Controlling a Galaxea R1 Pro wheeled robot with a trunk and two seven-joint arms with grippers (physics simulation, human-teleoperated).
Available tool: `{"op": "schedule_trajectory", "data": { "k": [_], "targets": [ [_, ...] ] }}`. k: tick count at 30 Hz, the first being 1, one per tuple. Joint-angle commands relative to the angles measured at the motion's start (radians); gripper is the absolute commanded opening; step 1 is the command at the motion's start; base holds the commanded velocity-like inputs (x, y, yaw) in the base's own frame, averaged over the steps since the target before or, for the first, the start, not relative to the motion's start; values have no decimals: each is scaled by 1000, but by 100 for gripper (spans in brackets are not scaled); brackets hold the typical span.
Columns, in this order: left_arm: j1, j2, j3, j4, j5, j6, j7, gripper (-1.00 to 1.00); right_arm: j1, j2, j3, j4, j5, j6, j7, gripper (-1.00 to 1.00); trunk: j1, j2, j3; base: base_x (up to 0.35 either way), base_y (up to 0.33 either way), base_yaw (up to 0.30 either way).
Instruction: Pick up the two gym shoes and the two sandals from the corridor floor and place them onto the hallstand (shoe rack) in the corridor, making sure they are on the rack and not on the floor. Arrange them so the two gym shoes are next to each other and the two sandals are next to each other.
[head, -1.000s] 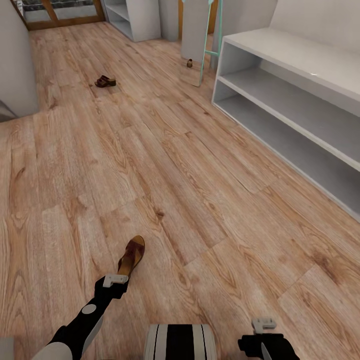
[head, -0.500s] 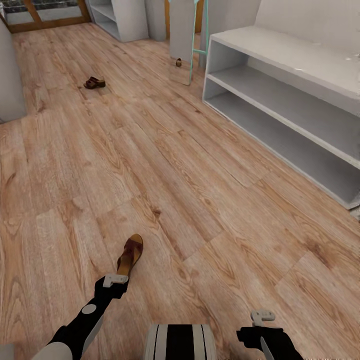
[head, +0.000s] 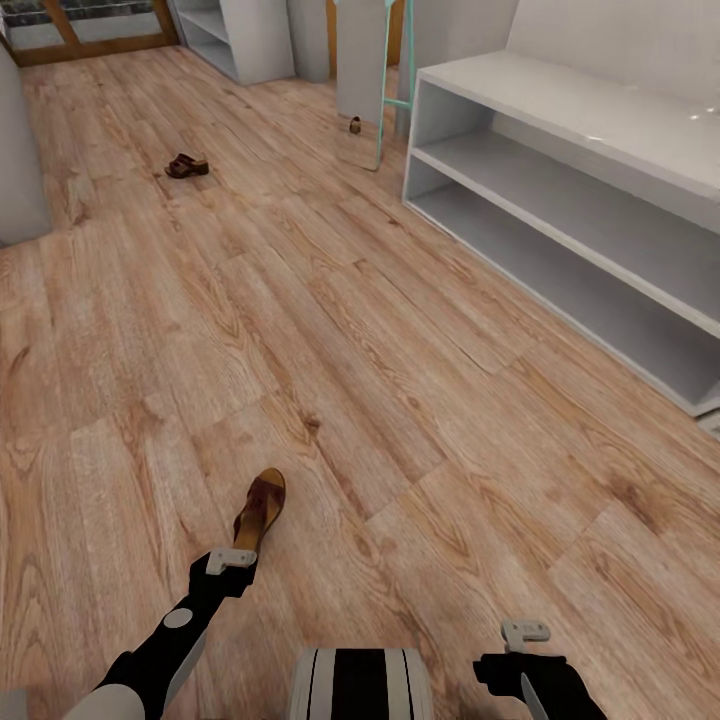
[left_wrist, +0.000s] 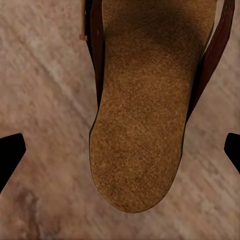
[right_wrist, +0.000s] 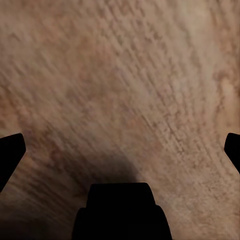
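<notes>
One dark brown sandal lies on the corridor floor close in front of me, its tan insole facing up. My left gripper hangs just above its near end. Seen from the left wrist, that gripper is open, fingertips wide on both sides of the sandal and apart from it. The other sandal lies far off on the floor. The hallstand stands at the right with bare shelves. My right gripper is open over bare planks. The gym shoes are out of view.
A tall mirror with a mint frame leans beyond the hallstand's far end, a small brown shape at its foot. A white shelving unit stands at the far end. A grey wall corner juts in at the left.
The whole picture has shifted: the hallstand and the far sandal sit further left in it, so the camera moved. Both arms and the near sandal keep their places relative to me.
</notes>
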Motion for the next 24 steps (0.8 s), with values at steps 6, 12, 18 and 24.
{"op": "schedule_trajectory", "data": {
  "k": [6, 12, 18, 24],
  "targets": [
    [0, 0, 0, 1, -8, -3, 0, 100, 0, 1, -1, -1, -1, 5, 0, 100, 0, 0, -1, -145, 129, 0],
    [0, 0, 1, 1, -8, -3, 0, 100, 0, 1, -1, -1, -1, 5, 0, 100, 0, 0, -1, -66, 59, -138],
    [0, 0, 2, 1, -8, -3, 0, 100, 0, 1, -1, -2, -1, 5, 0, 100, 0, 0, -1, -8, 7, -114],
    [0, 0, 2, 1, -8, -3, 0, 100, 0, 0, -1, -4, -1, 5, 0, 100, 0, 0, -1, -1, 1, -15]
  ]
}}
